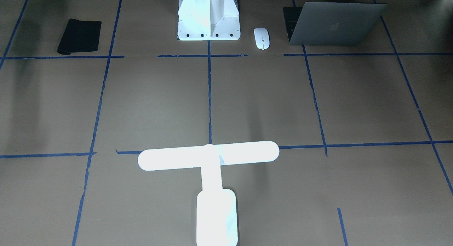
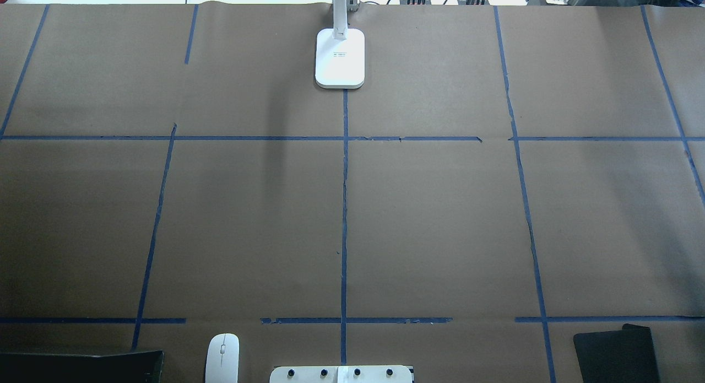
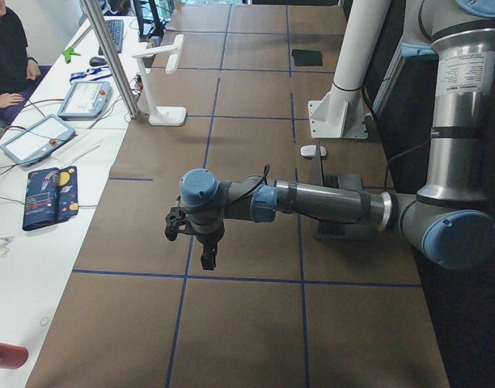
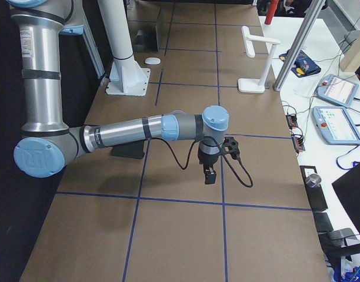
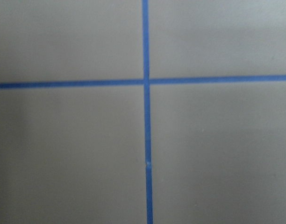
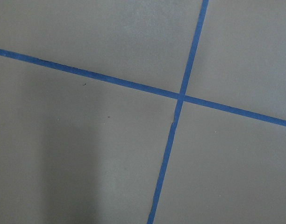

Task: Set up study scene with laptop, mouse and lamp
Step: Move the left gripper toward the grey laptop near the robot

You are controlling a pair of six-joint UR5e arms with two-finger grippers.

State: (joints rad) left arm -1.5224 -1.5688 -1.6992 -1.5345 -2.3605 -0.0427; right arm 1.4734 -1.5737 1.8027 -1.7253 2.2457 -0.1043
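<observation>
One laptop (image 1: pixel 336 24), one mouse (image 1: pixel 261 38), one lamp (image 1: pixel 208 157); left fingers (image 3: pixel 208 260), right fingers (image 4: pixel 210 175): state cannot be told.

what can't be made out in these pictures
Laptop screen: front-facing view shows only the lid's back; overhead's bottom edge crops it.
Lamp detail: overexposed front-facing; bar cropped overhead.

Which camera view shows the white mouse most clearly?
The exterior front-facing view: the mouse lies whole and unobstructed, its centre line visible. The overhead view cuts it off at the bottom edge. Both side views show it small and far away. The wrist views show only the table.
</observation>
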